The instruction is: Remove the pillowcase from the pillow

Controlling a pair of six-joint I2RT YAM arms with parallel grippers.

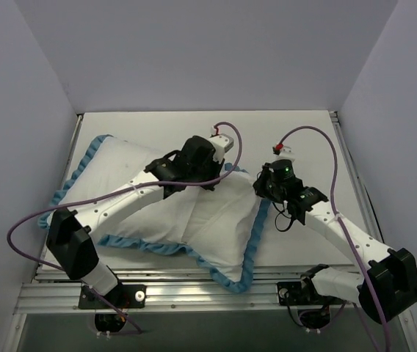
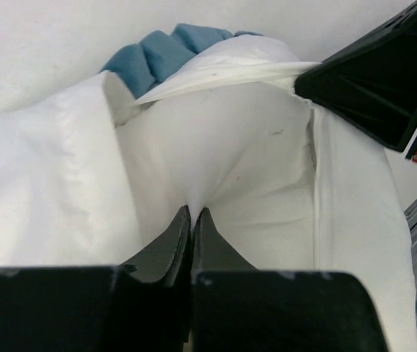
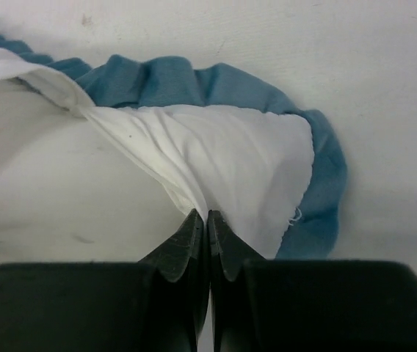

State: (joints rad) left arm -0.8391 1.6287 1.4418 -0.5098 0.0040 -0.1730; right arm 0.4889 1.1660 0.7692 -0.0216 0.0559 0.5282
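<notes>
The pillowcase (image 1: 131, 176) lies white side up across the table, its ruffled blue edging (image 1: 251, 253) all around. Its open end is at the right. My left gripper (image 1: 223, 174) reaches over it and is shut on the plump white pillow (image 2: 223, 147) showing inside the opening; the pinch (image 2: 192, 210) puckers the fabric. My right gripper (image 1: 261, 183) is at the case's right edge, shut on the white pillowcase cloth (image 3: 238, 154) just inside the blue ruffle (image 3: 172, 81). The pillow (image 3: 40, 198) bulges to its left. In the top view the pillow is mostly hidden.
Aluminium rails run along the near edge (image 1: 194, 282) and the right side (image 1: 349, 158) of the table. White walls stand close on the left, back and right. Purple cables loop over both arms. The right gripper's black body (image 2: 374, 77) is close in the left wrist view.
</notes>
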